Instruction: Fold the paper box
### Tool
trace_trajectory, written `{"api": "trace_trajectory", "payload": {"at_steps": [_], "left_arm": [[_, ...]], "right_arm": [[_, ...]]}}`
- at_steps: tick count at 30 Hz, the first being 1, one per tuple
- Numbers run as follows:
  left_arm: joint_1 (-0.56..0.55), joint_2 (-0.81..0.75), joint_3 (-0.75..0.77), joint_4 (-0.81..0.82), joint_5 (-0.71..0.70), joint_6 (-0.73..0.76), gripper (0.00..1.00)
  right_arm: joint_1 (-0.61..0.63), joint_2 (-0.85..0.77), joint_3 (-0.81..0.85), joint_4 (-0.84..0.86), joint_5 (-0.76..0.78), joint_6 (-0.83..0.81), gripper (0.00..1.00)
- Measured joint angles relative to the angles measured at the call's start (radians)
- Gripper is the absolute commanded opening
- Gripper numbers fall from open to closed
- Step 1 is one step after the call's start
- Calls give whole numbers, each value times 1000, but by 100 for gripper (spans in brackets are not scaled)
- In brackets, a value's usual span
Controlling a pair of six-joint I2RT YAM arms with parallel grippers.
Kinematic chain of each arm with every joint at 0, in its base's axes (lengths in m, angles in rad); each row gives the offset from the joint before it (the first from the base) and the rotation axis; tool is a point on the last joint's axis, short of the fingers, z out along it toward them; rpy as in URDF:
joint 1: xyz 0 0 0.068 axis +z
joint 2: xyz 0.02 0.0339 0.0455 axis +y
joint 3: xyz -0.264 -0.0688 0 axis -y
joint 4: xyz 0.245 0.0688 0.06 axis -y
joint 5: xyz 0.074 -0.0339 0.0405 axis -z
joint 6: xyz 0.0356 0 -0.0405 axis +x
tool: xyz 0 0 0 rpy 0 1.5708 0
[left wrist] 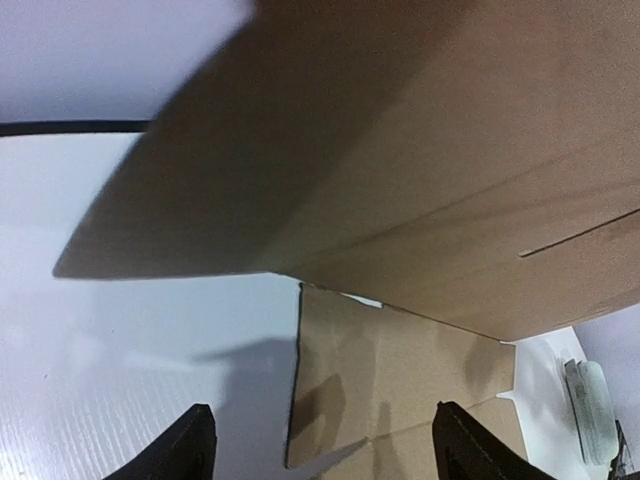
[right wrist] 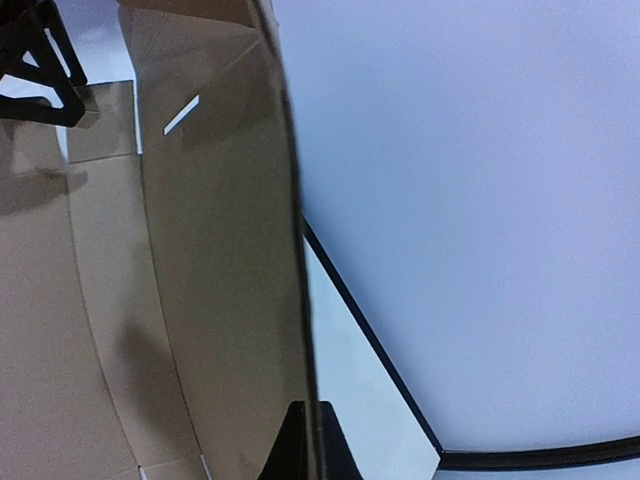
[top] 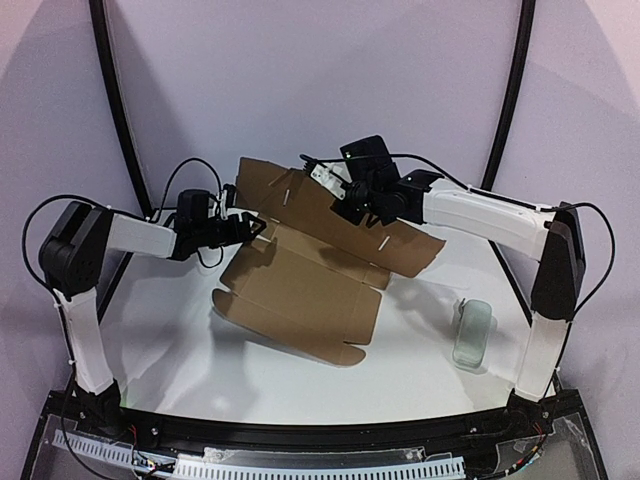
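Note:
The paper box (top: 300,290) is a large brown die-cut sheet in the middle of the table, front part flat, back panel tilted up. My right gripper (top: 347,203) is shut on that raised panel's top edge; in the right wrist view its fingertips (right wrist: 312,445) pinch the thin cardboard edge (right wrist: 296,250). My left gripper (top: 254,228) hovers at the sheet's left side, open. In the left wrist view, the left gripper (left wrist: 325,450) has its dark fingers (left wrist: 190,445) wide apart over a flat flap (left wrist: 390,370), touching nothing, and the raised panel (left wrist: 450,150) looms overhead.
A small pale grey-green case (top: 472,332) stands on the table right of the sheet, and it shows at the right edge of the left wrist view (left wrist: 590,395). Black curved frame poles (top: 112,100) rise at the back left and right.

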Motion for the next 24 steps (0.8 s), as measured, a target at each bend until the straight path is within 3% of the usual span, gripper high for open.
{"api": "trace_trajectory", "payload": {"at_steps": [17, 24], "left_arm": [[-37, 10, -8, 136, -15, -14, 50], [-57, 11, -32, 187, -92, 16, 29]], "right_arm": [[0, 0, 51, -60, -18, 96, 0], [-1, 1, 73, -106, -19, 135, 0]]}}
